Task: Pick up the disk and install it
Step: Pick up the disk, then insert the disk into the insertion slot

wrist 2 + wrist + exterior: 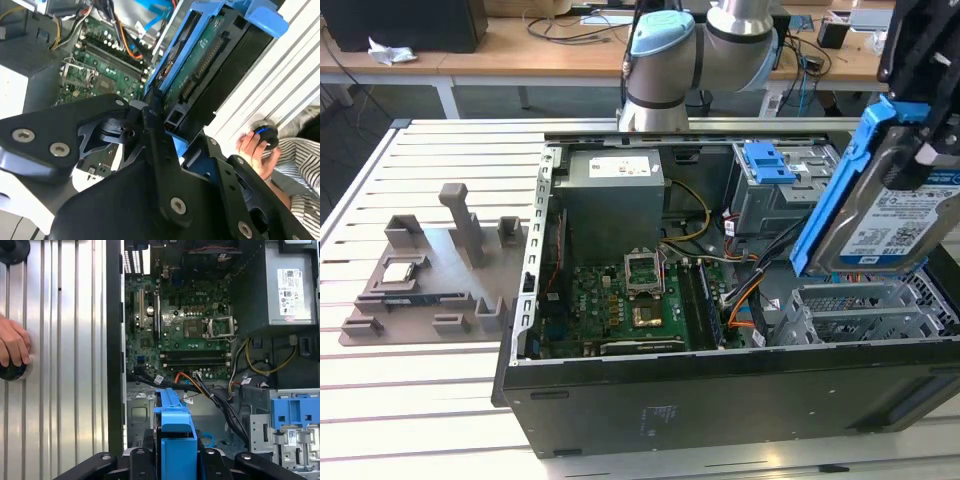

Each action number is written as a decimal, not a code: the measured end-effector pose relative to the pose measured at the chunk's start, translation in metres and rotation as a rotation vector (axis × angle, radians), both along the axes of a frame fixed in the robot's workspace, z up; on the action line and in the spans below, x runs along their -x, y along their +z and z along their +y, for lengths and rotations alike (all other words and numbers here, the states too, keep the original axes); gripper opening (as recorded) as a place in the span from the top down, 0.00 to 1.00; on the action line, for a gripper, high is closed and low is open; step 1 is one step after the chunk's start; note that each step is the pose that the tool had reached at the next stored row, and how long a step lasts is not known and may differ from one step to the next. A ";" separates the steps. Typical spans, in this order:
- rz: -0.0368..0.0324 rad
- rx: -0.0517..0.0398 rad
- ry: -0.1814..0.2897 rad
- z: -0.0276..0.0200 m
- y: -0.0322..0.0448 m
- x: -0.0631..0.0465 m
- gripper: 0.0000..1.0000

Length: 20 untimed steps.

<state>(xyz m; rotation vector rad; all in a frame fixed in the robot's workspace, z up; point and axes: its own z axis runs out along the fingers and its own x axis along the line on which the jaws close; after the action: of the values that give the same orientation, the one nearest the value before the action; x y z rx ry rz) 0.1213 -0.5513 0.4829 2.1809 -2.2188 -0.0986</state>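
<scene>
1. Disk (890, 210) – silver, white-blue label, blue carrier rail; held tilted in air above grey drive cage (860, 310) of open PC case (720, 390), the exterior view's right.
2. Gripper (920, 140) – clamped on disk, gripping from above.
3. Motherboard (195, 335) – inside case, exposed.
4. Person's hand (12, 347) – on black knob (12, 371), slatted table (65, 365) beside case.

Arm (665, 55), elbow raised at rear; tool (922, 140) high at the exterior view's right, clamped on the tilted disk (895, 215).
</scene>
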 end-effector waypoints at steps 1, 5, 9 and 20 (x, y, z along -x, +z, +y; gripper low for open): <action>0.0014 0.0000 0.003 -0.0007 -0.0028 -0.009 0.63; 0.0014 0.0000 0.003 -0.0008 -0.0033 -0.010 0.63; 0.0021 -0.0053 0.003 -0.0007 -0.0143 -0.013 0.63; 0.0024 -0.0054 0.003 -0.0007 -0.0455 -0.012 0.63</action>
<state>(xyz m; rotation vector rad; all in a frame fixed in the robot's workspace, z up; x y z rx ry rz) 0.1334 -0.5520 0.4374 2.1854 -2.2167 -0.1072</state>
